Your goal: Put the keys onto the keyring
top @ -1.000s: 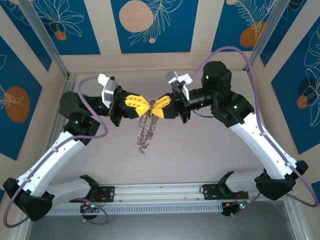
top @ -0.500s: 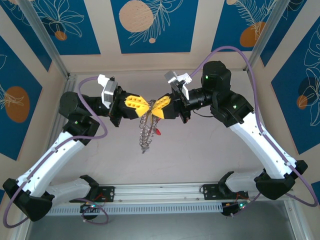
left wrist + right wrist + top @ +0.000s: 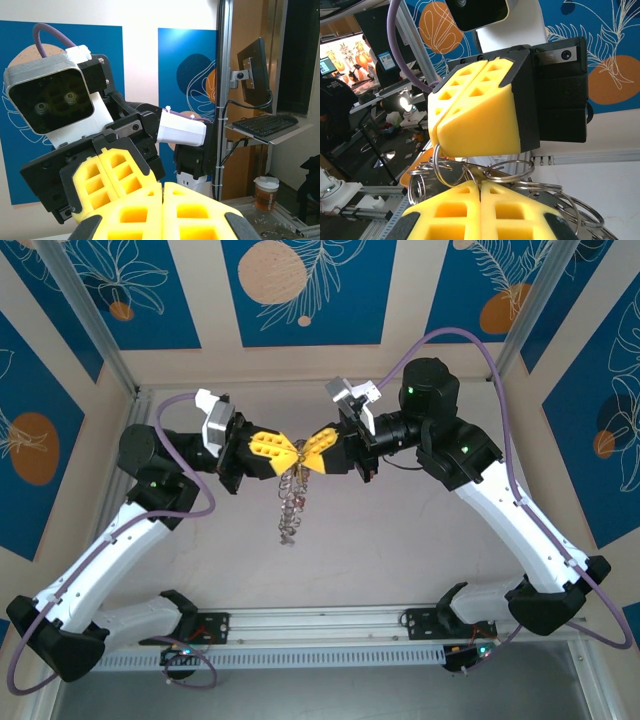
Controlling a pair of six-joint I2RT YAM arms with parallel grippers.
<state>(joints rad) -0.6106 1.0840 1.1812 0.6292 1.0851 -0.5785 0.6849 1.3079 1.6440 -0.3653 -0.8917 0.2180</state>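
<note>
My two grippers meet tip to tip above the middle of the table. The left gripper (image 3: 293,455) is shut, and in the right wrist view one small loop of the keyring (image 3: 512,172) runs into the seam of its yellow fingers (image 3: 475,110). The right gripper (image 3: 304,460) is shut too, with a flat metal part of the ring pinched at its tip (image 3: 480,183). The keyring (image 3: 291,502) hangs below both as a bunch of silver loops. In the left wrist view the left gripper (image 3: 163,186) is closed, with the right gripper's fingers (image 3: 112,175) against it. I cannot make out the keys.
An orange-red shape (image 3: 404,172) shows behind the loops; I cannot tell what it is. The pale table (image 3: 420,540) lies under the ring, with the aluminium rail (image 3: 320,625) and both arm bases at the near edge. Frame posts (image 3: 95,325) stand at the back corners.
The right gripper has shifted slightly left against the left one. A red spot beside the hanging ring half a second ago no longer shows. The ring hangs a little straighter.
</note>
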